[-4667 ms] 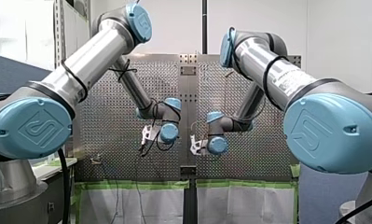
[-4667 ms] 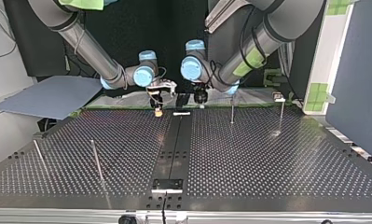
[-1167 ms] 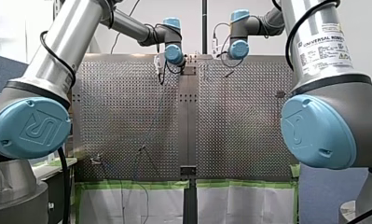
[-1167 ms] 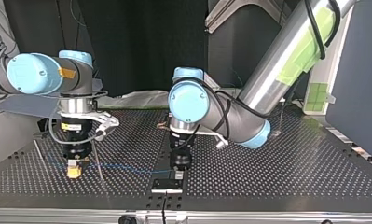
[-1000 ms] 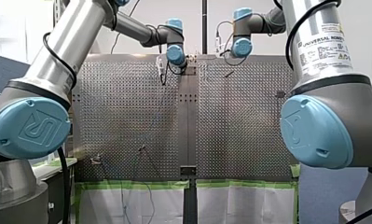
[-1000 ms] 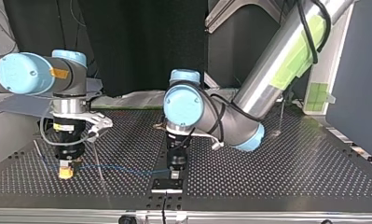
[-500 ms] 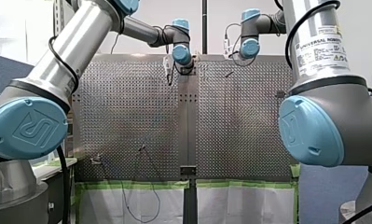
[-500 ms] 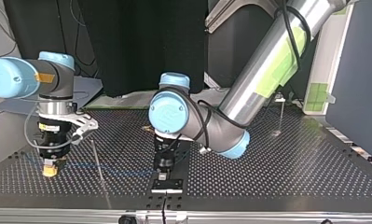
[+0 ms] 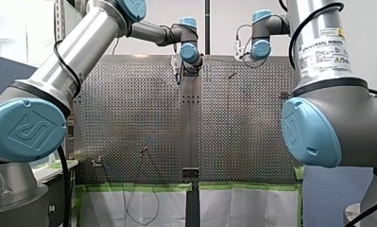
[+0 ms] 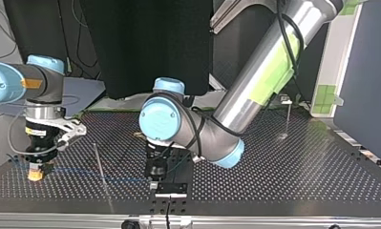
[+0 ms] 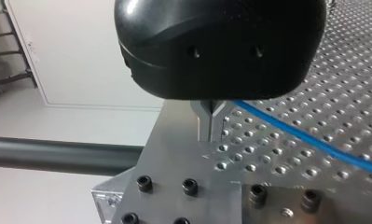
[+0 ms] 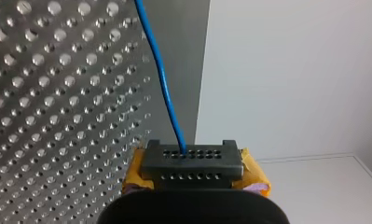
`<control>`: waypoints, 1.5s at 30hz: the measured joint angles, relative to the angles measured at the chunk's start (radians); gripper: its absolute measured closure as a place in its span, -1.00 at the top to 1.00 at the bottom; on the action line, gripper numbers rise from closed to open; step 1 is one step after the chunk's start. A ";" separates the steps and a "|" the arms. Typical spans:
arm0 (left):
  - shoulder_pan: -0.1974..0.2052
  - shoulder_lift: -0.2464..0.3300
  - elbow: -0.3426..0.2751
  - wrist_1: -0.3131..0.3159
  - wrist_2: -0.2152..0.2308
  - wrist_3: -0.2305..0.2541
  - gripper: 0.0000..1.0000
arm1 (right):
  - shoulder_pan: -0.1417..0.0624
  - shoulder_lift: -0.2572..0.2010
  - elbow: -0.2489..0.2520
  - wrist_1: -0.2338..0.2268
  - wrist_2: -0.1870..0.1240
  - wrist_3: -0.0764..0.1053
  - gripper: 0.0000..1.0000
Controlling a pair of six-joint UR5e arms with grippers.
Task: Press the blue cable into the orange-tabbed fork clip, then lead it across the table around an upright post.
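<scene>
cable (image 12: 166, 93): blue and thin. It is strung low over the worktop (image 10: 274, 181) from one pincer to the other, along the edge at the top view's bottom.
right pincer (image 12: 190, 156): pressed together, pinching the cable. The cable enters the middle of its black holed tip, with a yellow pad on each side. It points down near the worktop corner at the top view's bottom left.
left pincer (image 11: 210, 119): metal fingers pressed together into one stem, pinching the cable at their base. The cable leaves sideways over the holes. The tips are just above the centre strip (image 9: 190, 123), near the middle of the same edge.
post (image 10: 100, 164): thin upright rod between the two pincers. The cable crosses its lower part, but which side it passes I cannot tell.
far post (image 10: 288, 117): upright, toward the corner at the top view's upper right, well apart from the cable.
screws (image 11: 188, 186): black, set in the plain plate just ahead of the left pincer, at the worktop's edge.
arms: in the front view both are stretched to the worktop's far edge, one wrist on each side of the centre strip.
</scene>
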 joint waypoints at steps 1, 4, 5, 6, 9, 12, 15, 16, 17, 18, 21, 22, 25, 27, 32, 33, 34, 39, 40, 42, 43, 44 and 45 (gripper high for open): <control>-0.001 -0.001 0.001 0.000 0.001 -0.001 -1.00 | -0.004 0.000 0.000 0.000 -0.001 0.000 -1.00; -0.002 -0.001 0.003 0.000 0.006 -0.004 -1.00 | -0.015 0.004 0.000 0.000 -0.006 0.002 -1.00; -0.003 -0.001 0.003 0.000 0.009 -0.005 -1.00 | -0.020 0.005 0.000 0.000 -0.007 0.003 -1.00; -0.003 -0.001 0.003 0.000 0.011 -0.006 -1.00 | -0.023 0.006 0.000 0.000 -0.009 0.004 -1.00; -0.006 -0.002 0.003 0.000 0.016 -0.008 -1.00 | -0.035 0.009 0.000 0.000 -0.013 0.006 -1.00; -0.012 -0.010 0.008 -0.002 0.017 -0.008 -1.00 | -0.046 0.011 0.000 0.000 -0.015 0.008 -1.00; -0.020 -0.031 0.024 -0.014 0.012 -0.005 -1.00 | -0.054 0.014 0.000 0.000 -0.017 0.009 -1.00; -0.023 -0.039 0.027 -0.017 0.010 -0.003 -1.00 | -0.057 0.016 0.000 0.000 -0.018 0.010 -1.00; -0.026 -0.048 0.030 -0.017 0.008 -0.003 -1.00 | -0.060 0.020 0.000 0.000 -0.019 0.010 -1.00; -0.028 -0.053 0.032 -0.015 0.008 -0.003 -1.00 | -0.062 0.022 0.000 0.000 -0.020 0.010 -1.00; -0.029 -0.062 0.035 -0.005 0.009 -0.007 -1.00 | -0.067 0.034 0.000 0.000 -0.022 0.010 -1.00; -0.028 -0.064 0.035 -0.004 0.010 -0.009 -1.00 | -0.068 0.039 0.000 0.000 -0.023 0.010 -1.00; -0.026 -0.078 0.042 -0.003 0.014 -0.012 -1.00 | -0.070 0.053 0.000 -0.001 -0.025 0.010 -1.00; -0.026 -0.095 0.049 -0.005 0.015 -0.013 -1.00 | -0.071 0.061 0.001 -0.001 -0.025 0.010 -1.00; -0.029 -0.121 0.054 -0.003 0.016 -0.014 -1.00 | -0.076 0.080 0.001 -0.001 -0.026 0.011 -1.00; -0.029 -0.123 0.054 -0.003 0.016 -0.015 -1.00 | -0.076 0.085 0.002 -0.001 -0.026 0.011 -1.00; -0.029 -0.125 0.054 -0.002 0.016 -0.015 -1.00 | -0.077 0.091 0.003 -0.001 -0.026 0.011 -1.00; -0.031 -0.128 0.051 0.000 0.014 -0.017 -1.00 | -0.074 0.127 0.022 -0.004 -0.026 0.012 -1.00; -0.032 -0.128 0.050 0.000 0.014 -0.018 -1.00 | -0.073 0.132 0.026 -0.005 -0.025 0.012 -1.00; -0.032 -0.129 0.044 0.001 0.013 -0.020 -1.00 | -0.072 0.140 0.034 -0.006 -0.026 0.012 -1.00; -0.032 -0.129 0.039 0.002 0.014 -0.020 -1.00 | -0.071 0.143 0.036 -0.006 -0.026 0.012 -1.00; -0.031 -0.129 0.031 0.007 0.014 -0.020 -1.00 | -0.071 0.147 0.038 -0.006 -0.026 0.012 -1.00; -0.030 -0.129 0.024 0.012 0.015 -0.020 -1.00 | -0.070 0.148 0.039 -0.006 -0.026 0.012 -1.00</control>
